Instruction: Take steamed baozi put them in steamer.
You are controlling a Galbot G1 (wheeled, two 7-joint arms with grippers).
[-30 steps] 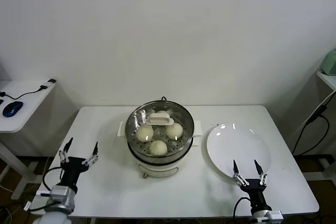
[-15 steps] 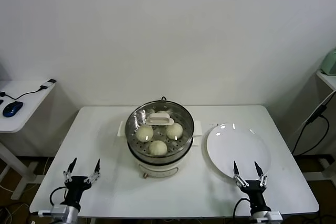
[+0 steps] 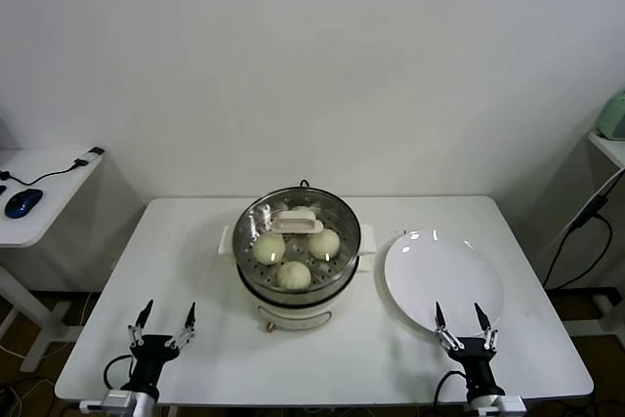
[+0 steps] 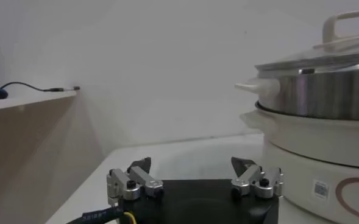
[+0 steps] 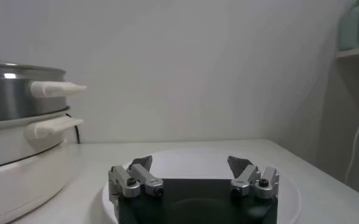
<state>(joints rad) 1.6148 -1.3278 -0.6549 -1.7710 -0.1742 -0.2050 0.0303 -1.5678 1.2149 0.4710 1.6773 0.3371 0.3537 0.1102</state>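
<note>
The steamer (image 3: 298, 285) stands mid-table on its white base, and a glass lid with a white handle (image 3: 296, 221) covers it. Through the lid I see four cream baozi (image 3: 270, 247) (image 3: 324, 242) (image 3: 293, 274) on the perforated tray. My left gripper (image 3: 169, 308) is open and empty near the table's front left edge, well apart from the pot. My right gripper (image 3: 457, 310) is open and empty over the near rim of the white plate (image 3: 439, 261). In the left wrist view, the left gripper (image 4: 191, 163) has the steamer (image 4: 325, 103) beside it. The right gripper (image 5: 190, 161) hangs over the plate (image 5: 289, 182).
A low side table at the far left carries a blue mouse (image 3: 22, 202) and a cable. A shelf with a green object (image 3: 613, 114) and hanging cables stands at the right. The plate holds nothing.
My left gripper has drawn back toward the table's front edge and shifted slightly right. The right gripper has barely moved. The steamer, lid and plate are unchanged.
</note>
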